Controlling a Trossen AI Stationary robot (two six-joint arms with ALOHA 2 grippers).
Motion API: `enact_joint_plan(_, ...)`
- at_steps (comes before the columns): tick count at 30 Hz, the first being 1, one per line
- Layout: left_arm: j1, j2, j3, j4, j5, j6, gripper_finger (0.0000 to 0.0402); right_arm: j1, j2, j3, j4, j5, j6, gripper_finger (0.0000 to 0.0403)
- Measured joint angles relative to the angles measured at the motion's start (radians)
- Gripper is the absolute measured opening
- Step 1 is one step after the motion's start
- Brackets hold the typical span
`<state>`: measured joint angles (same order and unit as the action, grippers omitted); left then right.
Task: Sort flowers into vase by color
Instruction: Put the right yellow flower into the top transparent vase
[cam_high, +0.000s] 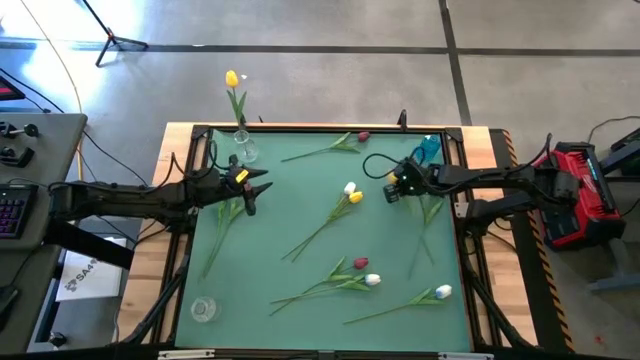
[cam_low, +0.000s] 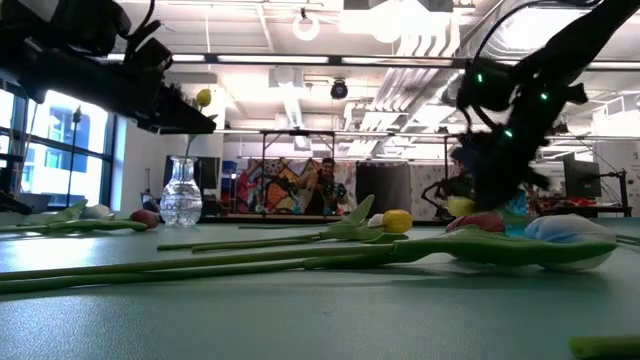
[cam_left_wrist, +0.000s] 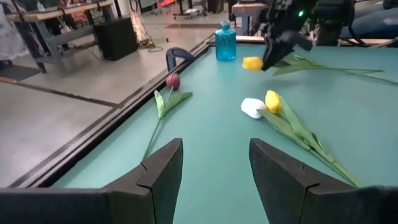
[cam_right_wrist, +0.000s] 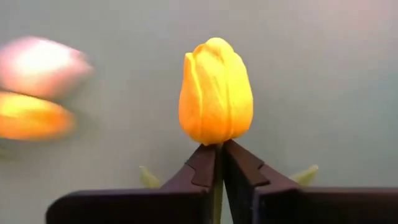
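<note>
The right gripper (cam_right_wrist: 219, 163) was clamped on a yellow tulip (cam_right_wrist: 215, 91) just under its head, right of centre; lifting could strip the head. The left gripper (cam_left_wrist: 214, 171) waited apart.

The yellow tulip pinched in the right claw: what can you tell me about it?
The yellow tulip is an artificial flower with a smooth, closed, waxy-looking head on a thin green stem with leaves. The right gripper is shut on the stem just below the head. From above, it sits toward the right of the green mat, with its stem and leaves trailing beneath the arm.
</note>
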<state>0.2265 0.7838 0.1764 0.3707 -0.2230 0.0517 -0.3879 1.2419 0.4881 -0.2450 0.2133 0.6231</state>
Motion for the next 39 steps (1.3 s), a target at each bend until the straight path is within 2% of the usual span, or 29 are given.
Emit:
enact_joint_plan(7,0.0,0.076,0.0,0.101,0.027,-0.026,0.0175,0.097,0.0,0.0,0.519,-0.032,-0.132,0.0007)
enact_joint_plan(12,0.0,0.167,0.0,0.248,0.036,-0.106,0.0175,0.14,-0.001,0.0,0.884,-0.004,-0.331,0.0003)
enact_joint_plan(15,0.0,0.238,0.0,0.351,0.047,-0.126,0.0175,0.148,-0.002,0.0,1.025,-0.011,-0.433,0.0002)
enact_joint_plan(21,-0.01,0.387,0.051,0.499,0.144,-0.128,0.0175,0.168,0.023,0.0,1.11,-0.075,-0.554,0.0001)
enact_joint_plan(28,-0.056,0.597,0.215,0.496,0.167,-0.085,0.0175,0.218,0.086,0.0,1.283,-0.169,-0.66,0.0001)
enact_joint_plan(34,-0.087,0.731,0.344,0.495,0.183,-0.059,0.0176,0.249,0.087,0.001,1.365,-0.171,-0.677,0.0001)
enact_joint_plan(39,-0.11,0.805,0.453,0.496,0.213,-0.048,0.0208,0.267,0.087,0.001,1.381,-0.183,-0.684,0.0001)
